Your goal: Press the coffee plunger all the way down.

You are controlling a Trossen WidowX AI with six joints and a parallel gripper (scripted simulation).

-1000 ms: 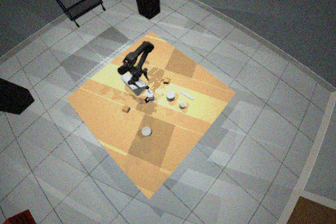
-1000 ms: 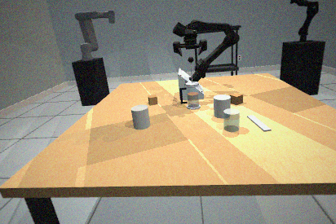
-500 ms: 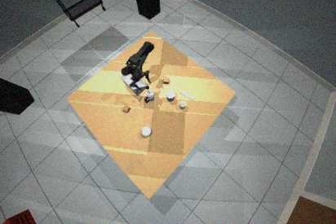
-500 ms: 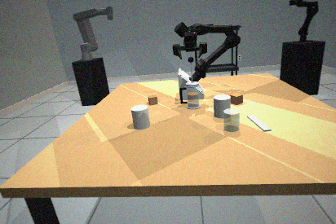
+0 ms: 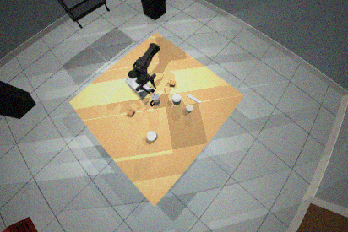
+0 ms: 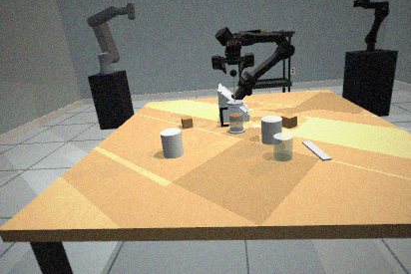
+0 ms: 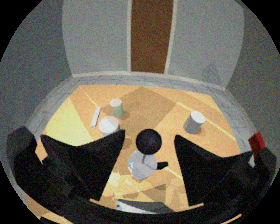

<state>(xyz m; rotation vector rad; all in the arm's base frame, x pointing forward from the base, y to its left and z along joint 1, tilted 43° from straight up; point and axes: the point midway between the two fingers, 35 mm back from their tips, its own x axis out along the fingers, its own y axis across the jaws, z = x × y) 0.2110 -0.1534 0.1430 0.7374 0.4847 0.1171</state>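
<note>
Desk (image 6: 150,199) with the coffee press (image 6: 236,121) upright near its far middle, beside a white cylinder (image 6: 271,130). The arm's gripper (image 6: 232,62) hangs behind and above the press, pointing toward the black plunger knob (image 7: 148,140). The fingers stand partly spread short of the knob, apparently not touching it and pinching nothing. Judged progress: approach and alignment still under way; gripping, the full downward press, and release remain.
</note>
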